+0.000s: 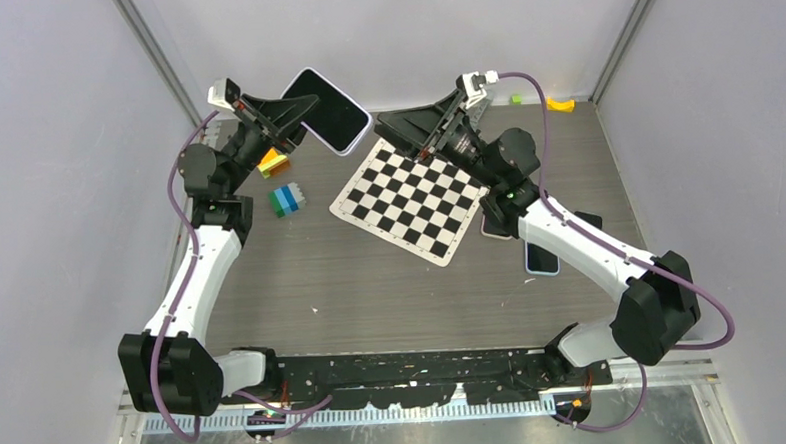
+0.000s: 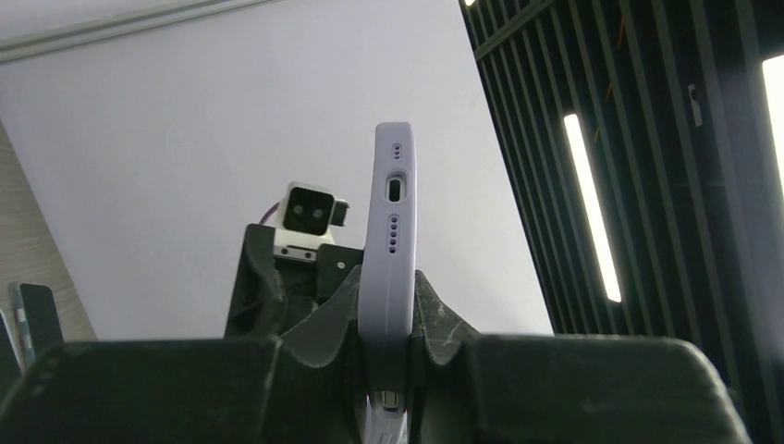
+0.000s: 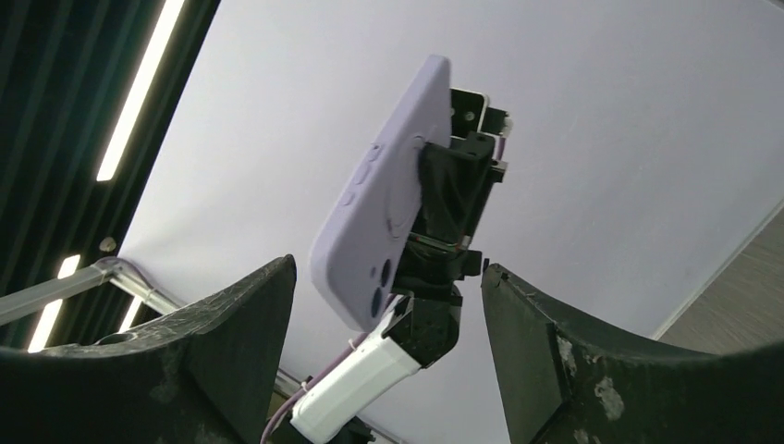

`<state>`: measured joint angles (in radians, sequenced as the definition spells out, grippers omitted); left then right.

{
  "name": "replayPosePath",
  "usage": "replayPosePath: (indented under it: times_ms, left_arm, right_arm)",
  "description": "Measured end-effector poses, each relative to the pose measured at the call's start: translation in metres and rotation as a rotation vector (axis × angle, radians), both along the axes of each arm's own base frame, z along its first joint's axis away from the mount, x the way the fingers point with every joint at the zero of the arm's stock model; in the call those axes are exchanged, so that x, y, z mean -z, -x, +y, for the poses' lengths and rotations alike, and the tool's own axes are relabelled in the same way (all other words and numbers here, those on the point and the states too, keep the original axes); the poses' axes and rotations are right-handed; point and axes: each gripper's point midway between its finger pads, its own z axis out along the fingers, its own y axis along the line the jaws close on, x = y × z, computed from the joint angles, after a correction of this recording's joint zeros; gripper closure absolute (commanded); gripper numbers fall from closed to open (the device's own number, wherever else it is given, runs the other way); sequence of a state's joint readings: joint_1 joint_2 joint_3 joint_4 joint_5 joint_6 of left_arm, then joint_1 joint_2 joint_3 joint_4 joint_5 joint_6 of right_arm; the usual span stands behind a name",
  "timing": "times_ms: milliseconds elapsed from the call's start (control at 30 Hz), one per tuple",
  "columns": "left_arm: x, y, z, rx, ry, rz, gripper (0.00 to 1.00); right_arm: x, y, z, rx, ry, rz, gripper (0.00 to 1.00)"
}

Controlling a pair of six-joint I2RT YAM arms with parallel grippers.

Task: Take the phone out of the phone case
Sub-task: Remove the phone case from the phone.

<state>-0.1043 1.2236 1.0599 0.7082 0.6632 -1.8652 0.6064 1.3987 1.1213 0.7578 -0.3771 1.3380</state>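
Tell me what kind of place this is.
Probably a robot test cell in a lab: a left arm and right arm bolted side by side, plain grey walls around them, and a checkered board of the camera-calibration sort.

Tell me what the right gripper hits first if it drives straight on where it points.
Probably the cased phone held by the left gripper; it sits ahead of the open right gripper, distance unclear.

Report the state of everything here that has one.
Phone: still inside the phone case, held in the air.
Left gripper: shut on the phone case.
Right gripper: open, empty.
Checkered mat: flat on the table.
Second phone: flat on the table.
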Motion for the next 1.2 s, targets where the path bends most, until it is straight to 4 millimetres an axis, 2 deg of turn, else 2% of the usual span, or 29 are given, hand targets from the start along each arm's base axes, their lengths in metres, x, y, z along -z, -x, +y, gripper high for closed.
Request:
replayPosePath:
  times_ms: [133, 200, 300, 400, 467, 700, 900, 1033, 1200]
  left_arm:
    - [0.005, -0.003, -0.001, -0.004, -0.016, 0.014, 1.00]
    - [0.006, -0.003, -0.001, -0.005, -0.018, 0.019, 1.00]
    - [0.007, -0.003, -0.001, -0.006, -0.021, 0.017, 1.00]
    - [0.007, -0.003, -0.001, -0.007, -0.022, 0.017, 1.00]
    - [0.007, -0.003, -0.001, -0.006, -0.021, 0.017, 1.00]
    - [0.008, -0.006, 0.001, -0.015, 0.000, 0.033, 1.00]
    - [0.018, -0.017, 0.007, -0.056, 0.050, 0.088, 1.00]
    - [0.019, -0.020, 0.008, -0.068, 0.068, 0.102, 1.00]
    - [0.016, -0.019, 0.006, -0.068, 0.085, 0.101, 1.00]
  right_arm:
    - [-0.009, 0.011, 0.009, -0.027, 0.017, -0.036, 0.26]
    - [-0.014, 0.015, 0.012, -0.032, 0.029, -0.052, 0.33]
    - [-0.019, 0.018, 0.016, -0.037, 0.046, -0.061, 0.51]
    - [-0.018, 0.016, 0.018, -0.037, 0.063, -0.047, 0.64]
    - [-0.014, 0.013, 0.019, -0.034, 0.069, -0.025, 0.69]
    - [-0.017, 0.009, 0.021, -0.078, -0.039, 0.050, 0.80]
    - [-0.011, -0.006, 0.026, -0.167, -0.197, 0.152, 0.89]
    - [-0.010, -0.011, 0.025, -0.225, -0.299, 0.212, 0.98]
    - [-0.013, -0.012, 0.021, -0.307, -0.411, 0.273, 0.99]
